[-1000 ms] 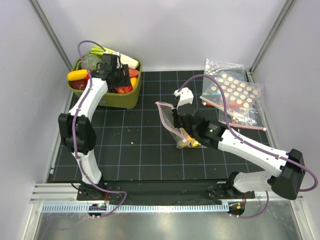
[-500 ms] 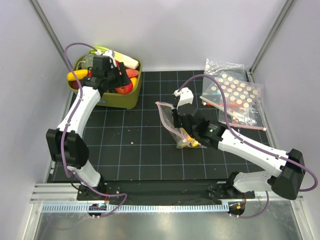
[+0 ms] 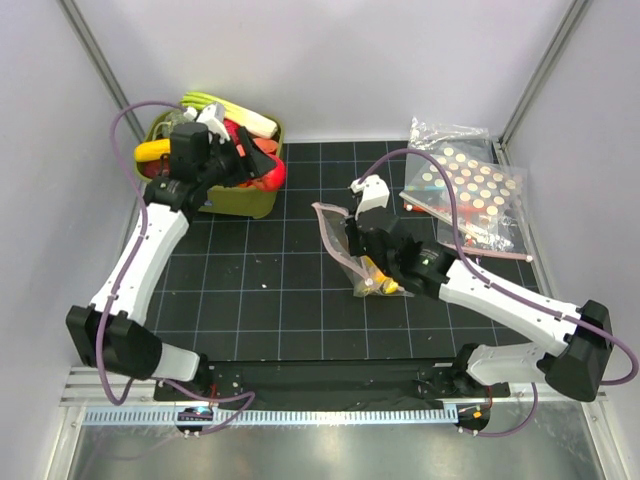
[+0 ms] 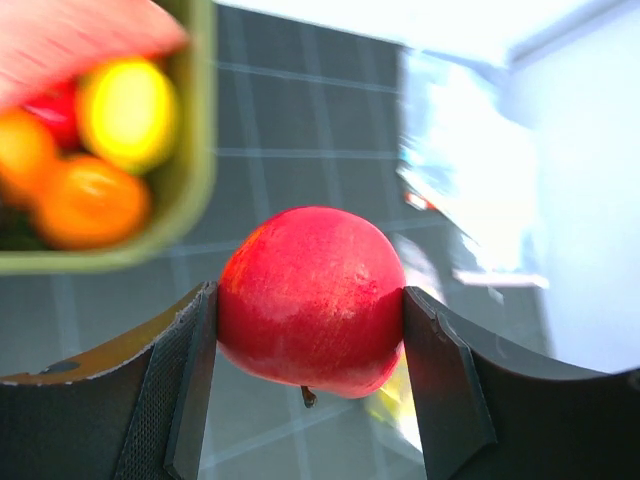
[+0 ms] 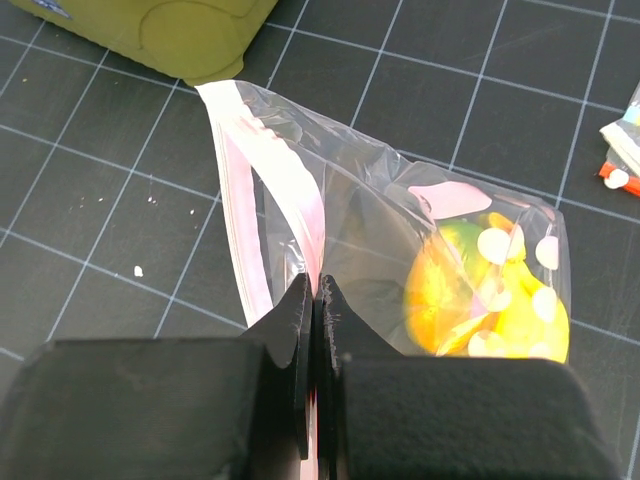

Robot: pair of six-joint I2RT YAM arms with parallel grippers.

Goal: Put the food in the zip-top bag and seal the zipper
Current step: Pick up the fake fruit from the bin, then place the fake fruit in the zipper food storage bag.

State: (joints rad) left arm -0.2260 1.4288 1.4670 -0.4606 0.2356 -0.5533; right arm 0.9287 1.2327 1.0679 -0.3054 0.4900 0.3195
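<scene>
**One red fruit in hand, one bag pinched at its mouth**

Left gripper (image 4: 310,335): its two fingers (image 4: 190,380) are clamped on opposite sides of one round red fruit (image 4: 312,295), which hangs clear of the surface. From above, the fruit sits just off the 3 o'clock rim of the green bin (image 3: 240,202).

Right gripper (image 5: 315,300): its fingers are pressed together on the mouth edge of the zip-top bag (image 5: 390,200), right at the pinkish zipper (image 5: 290,190). The two sides of the strip stand apart.

The bag lies near the centre of the gridded surface (image 3: 260,290). Yellow food (image 5: 480,295) sits in its closed end; the number of pieces cannot be told.

The bin stands at 10 o'clock. The left wrist view shows five blurred pieces in it: one yellow, two orange, one red, one salmon-pink. A sticker (image 5: 52,8) on the bin is too small to read.

The clear dotted bags (image 3: 470,190) lie at 2 o'clock; their count is unclear.
</scene>
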